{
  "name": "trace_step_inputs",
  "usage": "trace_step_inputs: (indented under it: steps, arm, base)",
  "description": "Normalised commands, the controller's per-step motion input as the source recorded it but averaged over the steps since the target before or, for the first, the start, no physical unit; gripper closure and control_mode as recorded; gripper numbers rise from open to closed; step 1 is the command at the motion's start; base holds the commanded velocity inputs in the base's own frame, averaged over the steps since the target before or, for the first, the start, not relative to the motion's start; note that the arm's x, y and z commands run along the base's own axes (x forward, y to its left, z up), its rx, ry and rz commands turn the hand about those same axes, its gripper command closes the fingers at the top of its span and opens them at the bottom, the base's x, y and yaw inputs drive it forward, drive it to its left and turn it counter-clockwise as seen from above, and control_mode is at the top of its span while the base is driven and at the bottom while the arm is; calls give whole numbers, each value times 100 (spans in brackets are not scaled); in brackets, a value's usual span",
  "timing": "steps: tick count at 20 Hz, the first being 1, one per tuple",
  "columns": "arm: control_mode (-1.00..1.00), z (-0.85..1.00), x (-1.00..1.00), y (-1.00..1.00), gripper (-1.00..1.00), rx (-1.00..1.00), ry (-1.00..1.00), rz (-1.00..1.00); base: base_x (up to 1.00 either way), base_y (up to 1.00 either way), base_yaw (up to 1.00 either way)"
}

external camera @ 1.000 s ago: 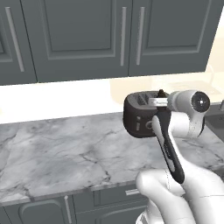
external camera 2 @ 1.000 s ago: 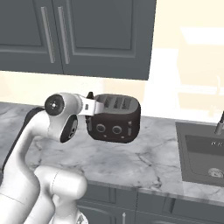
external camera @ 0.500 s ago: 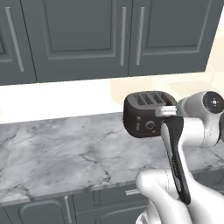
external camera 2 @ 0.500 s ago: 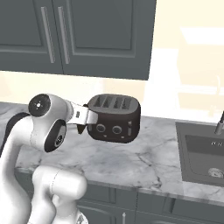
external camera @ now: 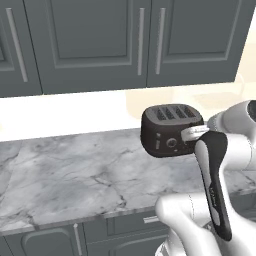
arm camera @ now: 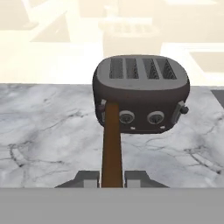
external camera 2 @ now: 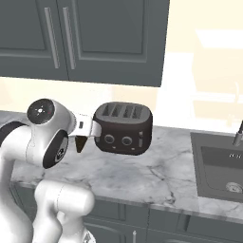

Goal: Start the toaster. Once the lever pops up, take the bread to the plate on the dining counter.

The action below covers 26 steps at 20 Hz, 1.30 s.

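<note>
Hand view: the bread (arm camera: 112, 144), a thin dark brown slice seen edge-on, stands clamped between the two fingertips (arm camera: 87, 178) of the end effector (arm camera: 112, 180). The jaws are closed against its two flat faces. The slice runs up the frame and overlaps the left part of the toaster's front face; whether it touches that face cannot be told.

The toaster (arm camera: 141, 94) sits behind the bread on the marble desk (arm camera: 48, 131). It is dark and rounded, with four slots on top. Two round knobs and a lever on each side edge show on its front face. The slots look unoccupied.

Left base view, left to right: grey upper cabinets (external camera: 95, 45) hang above the veined desk (external camera: 65, 175). The toaster (external camera: 167, 131) stands upright on the desk toward the right. The white arm (external camera: 220, 175) rises from the lower right, and its hand reaches the right end of the toaster.

Right base view, left to right: the arm (external camera 2: 42, 137) bends at the left. The end effector (external camera 2: 81, 142) sits just beside the toaster's left end, holding the bread (external camera 2: 81, 144), of which a small dark piece shows. The toaster (external camera 2: 124, 128) stands at centre. A sink (external camera 2: 220, 168) is set into the desk (external camera 2: 142, 173) at the right.
</note>
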Motion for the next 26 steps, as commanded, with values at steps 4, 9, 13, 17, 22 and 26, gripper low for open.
trace_step_inputs:
  steps: [4, 9, 13, 17, 22, 26]
  arm:
    - [-100, 0, -34, 33, 100, 0, 1, 2]
    - [-100, 0, -34, 15, 100, 0, 6, -1]
    - [-100, 0, -49, 0, 100, 0, 0, -8]
    - [-100, 0, -38, 0, 100, 0, 0, -9]
    - [-100, 0, -20, 0, 100, 0, 1, -6]
    - [-100, 0, -7, 0, 100, 0, 0, 0]
  base:
    - [0, 0, 0]
    - [0, 0, 0]
    - [0, 0, 0]
    - [0, 0, 0]
    - [0, 0, 0]
    - [0, 0, 0]
